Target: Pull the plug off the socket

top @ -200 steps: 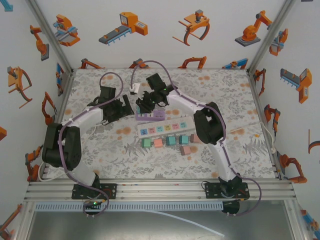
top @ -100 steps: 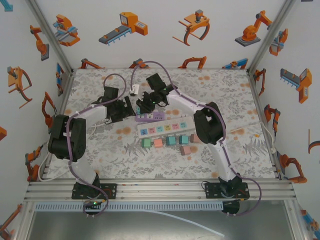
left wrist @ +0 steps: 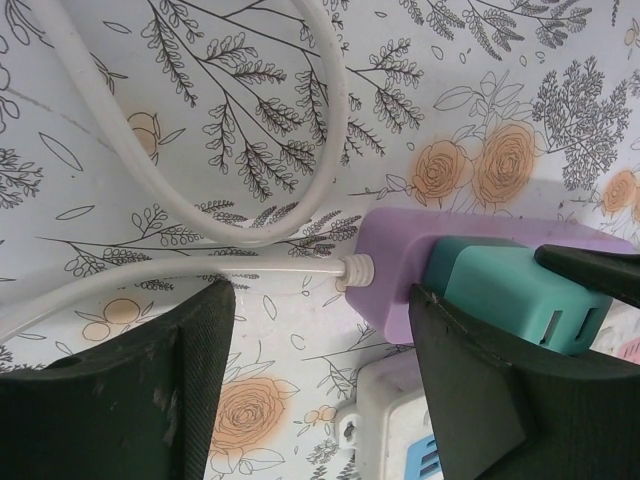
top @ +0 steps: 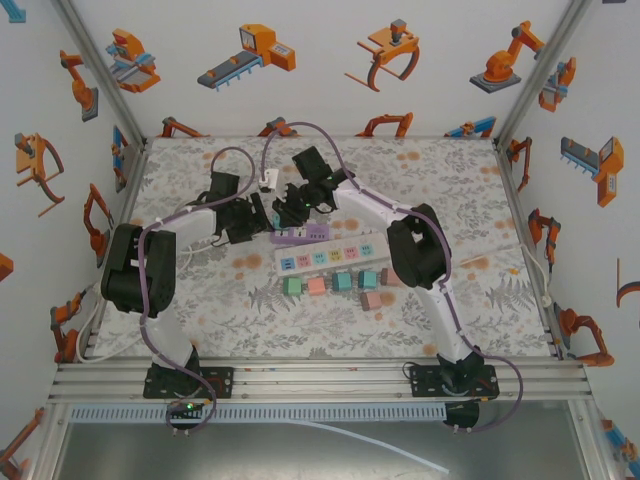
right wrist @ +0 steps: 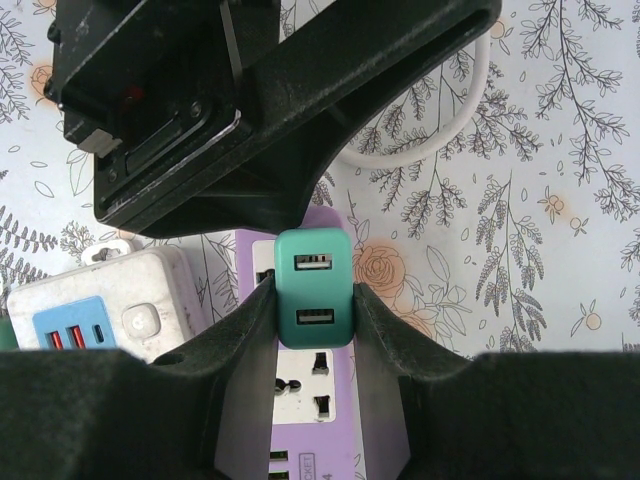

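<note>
Purple power strip [top: 305,234] lies mid-tabletop [top: 450,180]. Left tool [left wrist: 318,312] sits half-wide astride its cord end, not yet gripping; clamp there first. Right tool [right wrist: 314,298] is tight on the teal plug [right wrist: 314,262], seated in the end socket. Pull straight out, no rocking.

Purple power strip [left wrist: 400,250] is running off the right edge. On it, the teal plug [left wrist: 510,300] is getting half-covered by a finger [left wrist: 590,275] of the left gripper [right wrist: 314,300], prongs hiding underneath. The white cable [left wrist: 250,236] beside it is leaving frame.
</note>
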Tool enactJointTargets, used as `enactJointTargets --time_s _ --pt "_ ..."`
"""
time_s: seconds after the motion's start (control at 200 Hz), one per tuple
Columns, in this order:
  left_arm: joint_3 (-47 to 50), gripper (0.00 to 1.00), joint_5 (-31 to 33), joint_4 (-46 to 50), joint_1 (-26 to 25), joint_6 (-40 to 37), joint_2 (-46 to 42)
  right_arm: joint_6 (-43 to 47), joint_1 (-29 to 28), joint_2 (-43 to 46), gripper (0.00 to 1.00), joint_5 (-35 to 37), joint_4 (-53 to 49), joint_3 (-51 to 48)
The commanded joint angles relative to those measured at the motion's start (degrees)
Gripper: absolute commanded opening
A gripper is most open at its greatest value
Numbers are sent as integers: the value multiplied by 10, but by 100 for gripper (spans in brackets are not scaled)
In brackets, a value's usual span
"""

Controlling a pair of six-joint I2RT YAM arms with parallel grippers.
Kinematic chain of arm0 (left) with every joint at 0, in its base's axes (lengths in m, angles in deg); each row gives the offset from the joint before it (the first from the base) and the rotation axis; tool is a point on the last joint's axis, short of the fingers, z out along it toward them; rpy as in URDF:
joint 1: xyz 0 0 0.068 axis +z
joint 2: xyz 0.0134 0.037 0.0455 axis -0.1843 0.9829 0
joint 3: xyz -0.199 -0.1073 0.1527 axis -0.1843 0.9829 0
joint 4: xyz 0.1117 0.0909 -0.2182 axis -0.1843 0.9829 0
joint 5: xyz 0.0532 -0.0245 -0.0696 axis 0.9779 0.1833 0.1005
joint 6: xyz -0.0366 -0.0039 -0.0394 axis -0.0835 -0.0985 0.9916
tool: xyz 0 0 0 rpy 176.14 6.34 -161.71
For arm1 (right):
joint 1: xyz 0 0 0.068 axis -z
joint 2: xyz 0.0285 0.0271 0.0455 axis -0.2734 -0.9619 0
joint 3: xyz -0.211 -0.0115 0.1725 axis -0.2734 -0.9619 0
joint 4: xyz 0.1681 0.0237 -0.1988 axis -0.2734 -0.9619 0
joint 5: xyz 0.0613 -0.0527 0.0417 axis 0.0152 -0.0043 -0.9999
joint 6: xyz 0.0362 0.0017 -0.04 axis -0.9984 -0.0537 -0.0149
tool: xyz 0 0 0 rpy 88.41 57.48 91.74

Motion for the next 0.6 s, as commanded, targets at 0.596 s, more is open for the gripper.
enactJointTargets --time_s 0.596 --pt "36 65 35 50 -7 -23 18 -22 0 47 14 -10 42 3"
